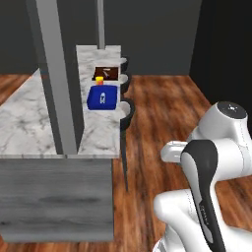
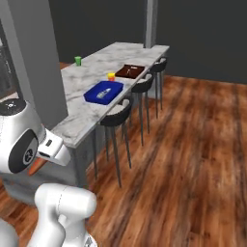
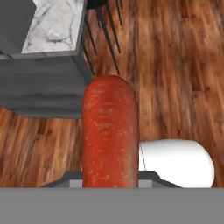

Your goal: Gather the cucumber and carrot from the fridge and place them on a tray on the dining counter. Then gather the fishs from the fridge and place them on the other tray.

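My gripper [image 3: 110, 181] clamped on the carrot [image 3: 110, 135] over wood floor, dining counter [image 2: 89, 113] ahead, grey pillar [image 1: 59, 74] and bar stools [image 2: 118, 118] along its edge, blue tray [image 2: 103, 91] holding a silver fish, open floor right.

Both base cams look forward-down from behind the arm, sharing the white-grey veined marble surface [image 1: 29, 123] and deep-blue rectangular tray [image 2: 103, 91]. Hand cam faces down, high over brown wood-plank floor [image 3: 175, 65].
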### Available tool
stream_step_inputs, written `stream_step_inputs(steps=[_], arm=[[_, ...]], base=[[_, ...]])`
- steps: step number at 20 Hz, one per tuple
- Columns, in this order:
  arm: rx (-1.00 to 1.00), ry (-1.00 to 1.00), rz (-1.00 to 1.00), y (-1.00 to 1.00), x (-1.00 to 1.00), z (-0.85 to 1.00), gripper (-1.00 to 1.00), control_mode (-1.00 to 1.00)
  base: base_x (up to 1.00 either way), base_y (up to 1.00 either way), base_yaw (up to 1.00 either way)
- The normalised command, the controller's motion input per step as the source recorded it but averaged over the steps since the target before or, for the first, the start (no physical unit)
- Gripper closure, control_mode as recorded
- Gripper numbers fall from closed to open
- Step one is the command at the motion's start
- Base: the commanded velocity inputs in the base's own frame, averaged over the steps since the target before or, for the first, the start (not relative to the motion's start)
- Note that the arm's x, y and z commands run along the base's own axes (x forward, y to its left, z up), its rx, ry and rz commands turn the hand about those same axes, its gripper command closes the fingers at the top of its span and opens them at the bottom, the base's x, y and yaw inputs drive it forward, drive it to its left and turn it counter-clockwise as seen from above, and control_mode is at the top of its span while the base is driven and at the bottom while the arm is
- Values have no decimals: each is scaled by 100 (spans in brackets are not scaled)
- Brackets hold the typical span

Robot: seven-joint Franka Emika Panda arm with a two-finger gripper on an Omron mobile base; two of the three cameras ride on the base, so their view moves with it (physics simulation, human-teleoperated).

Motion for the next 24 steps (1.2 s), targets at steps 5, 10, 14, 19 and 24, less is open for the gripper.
stream_step_inputs(steps=[5, 10, 14, 19, 24], arm=[[0, 0, 0, 0, 0, 0, 100, 100], [0, 0, 0, 0, 0, 0, 100, 100], [0, 0, 0, 0, 0, 0, 100, 100], [0, 0, 0, 0, 0, 0, 100, 100], [0, 0, 0, 0, 0, 0, 100, 100]], base=[[53, -65, 0], [77, -56, 2], [69, -60, 3], [65, -57, 6], [65, -54, 12]])
